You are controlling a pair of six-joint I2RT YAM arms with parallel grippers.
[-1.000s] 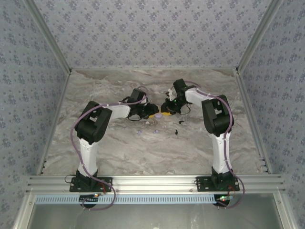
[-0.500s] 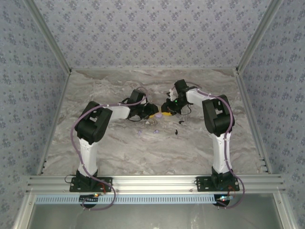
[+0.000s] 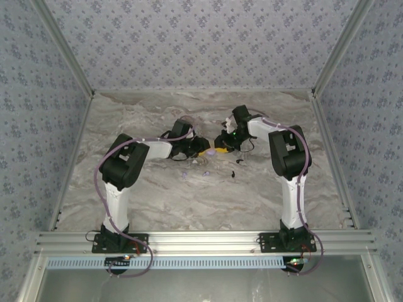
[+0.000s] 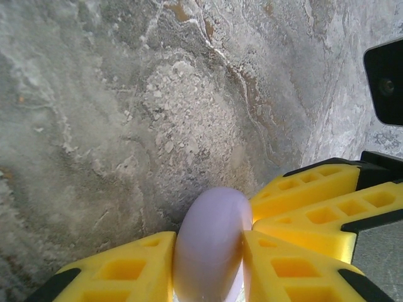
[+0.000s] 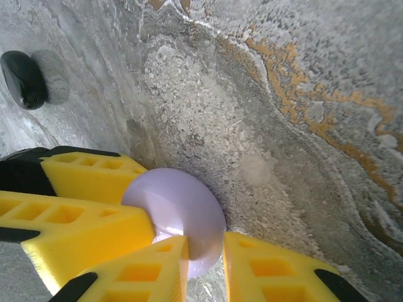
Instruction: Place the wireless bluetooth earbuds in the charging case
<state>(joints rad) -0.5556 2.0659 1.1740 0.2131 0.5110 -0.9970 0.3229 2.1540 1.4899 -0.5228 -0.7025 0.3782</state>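
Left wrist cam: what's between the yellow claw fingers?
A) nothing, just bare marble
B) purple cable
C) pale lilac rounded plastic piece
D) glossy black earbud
C: the pale lilac rounded plastic piece sits clamped in the left claw, with yellow plastic pressed against it on both sides.

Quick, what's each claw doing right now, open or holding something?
Left gripper: closed on the lilac case.
Right gripper: closed on that same case.
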